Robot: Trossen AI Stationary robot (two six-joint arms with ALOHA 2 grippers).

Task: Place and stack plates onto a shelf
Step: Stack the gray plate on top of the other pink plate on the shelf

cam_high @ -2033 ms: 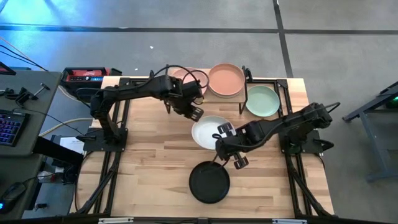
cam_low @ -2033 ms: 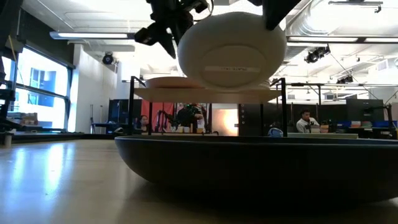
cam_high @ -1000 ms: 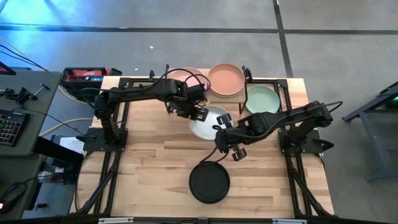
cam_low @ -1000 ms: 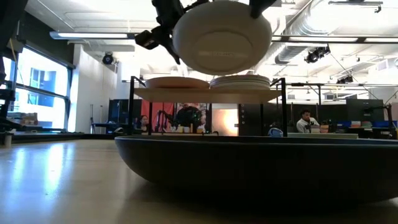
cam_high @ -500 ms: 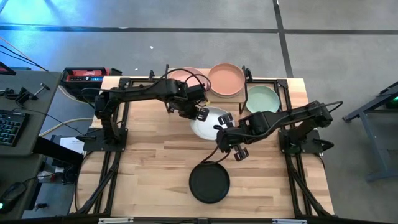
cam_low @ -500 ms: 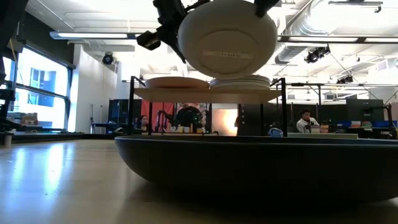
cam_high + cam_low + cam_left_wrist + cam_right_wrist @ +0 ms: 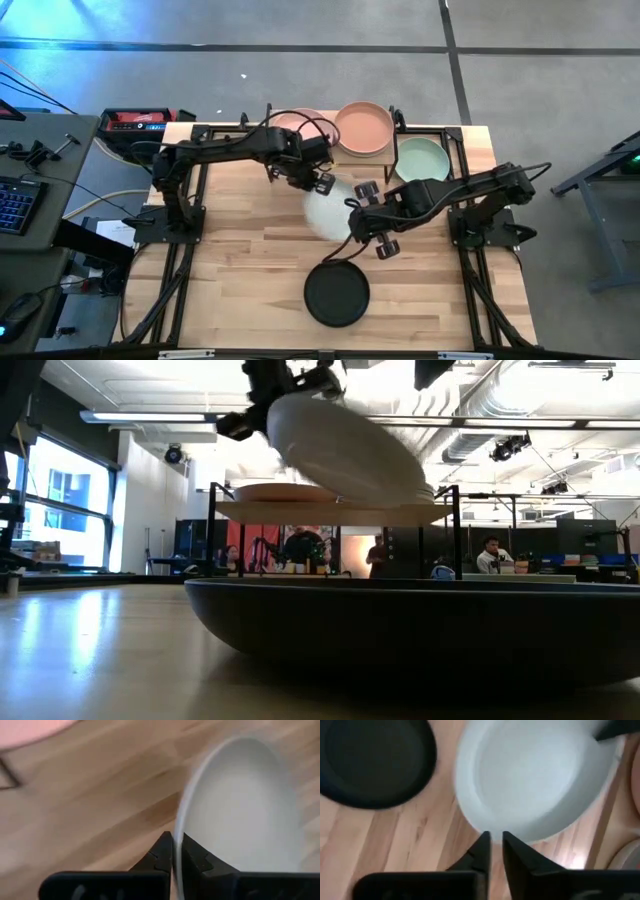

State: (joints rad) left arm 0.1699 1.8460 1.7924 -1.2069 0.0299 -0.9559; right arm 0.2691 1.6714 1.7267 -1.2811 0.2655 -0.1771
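a white plate (image 7: 328, 212) hangs tilted above the wooden surface (image 7: 240, 270), just in front of the shelf (image 7: 330, 510), likely mid hand-over toward the stacks there. the left end effector (image 7: 322, 184) pinches its far rim, fingers closed on it. the right end effector (image 7: 357, 228) sits at the near rim, fingers a narrow gap apart, seemingly letting go. a black plate (image 7: 336, 293) lies nearer the front edge.
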